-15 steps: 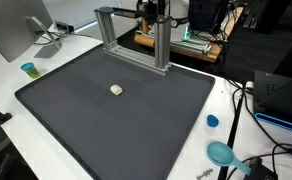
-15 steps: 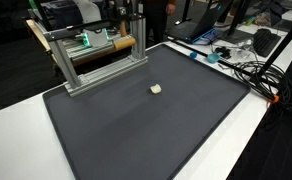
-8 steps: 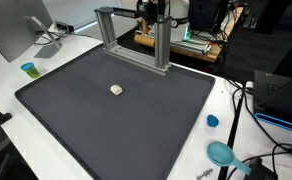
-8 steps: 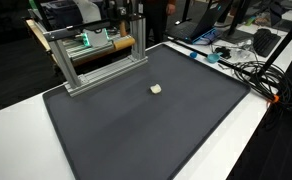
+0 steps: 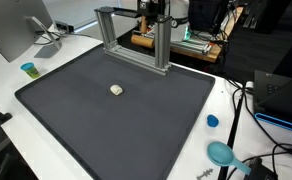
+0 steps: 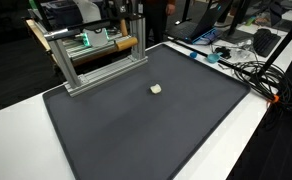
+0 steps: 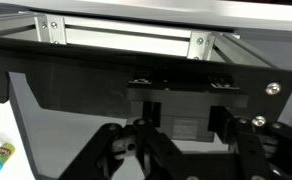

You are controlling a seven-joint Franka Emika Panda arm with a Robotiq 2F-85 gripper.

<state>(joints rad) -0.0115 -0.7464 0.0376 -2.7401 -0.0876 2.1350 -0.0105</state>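
Wooden bar (image 6: 119,44) at the metal frame (image 5: 163,48), along the far edge of the dark mat (image 5: 116,125). Lying level, long axis parallel to the frame's top rail, orange-tinted end towards the post beside the gripper (image 5: 153,15).

Gripper close above that end; contact with the bar not resolvable in either exterior view. Whether spread, pressed together or pinching cannot be told: in the wrist view only dark finger links (image 7: 114,150) low in the picture, tips merged with shadow.

Depth of the bar relative to the frame posts unclear. Arm cut off by the top edge in both exterior views.

Small pale block (image 5: 116,90) alone near mid-mat, well apart from the frame. Wide open mat on the near side of it. Yellow-green tub with a blue top off one mat corner, blue lid (image 5: 212,121) and cables (image 5: 248,110) past the opposite edge.
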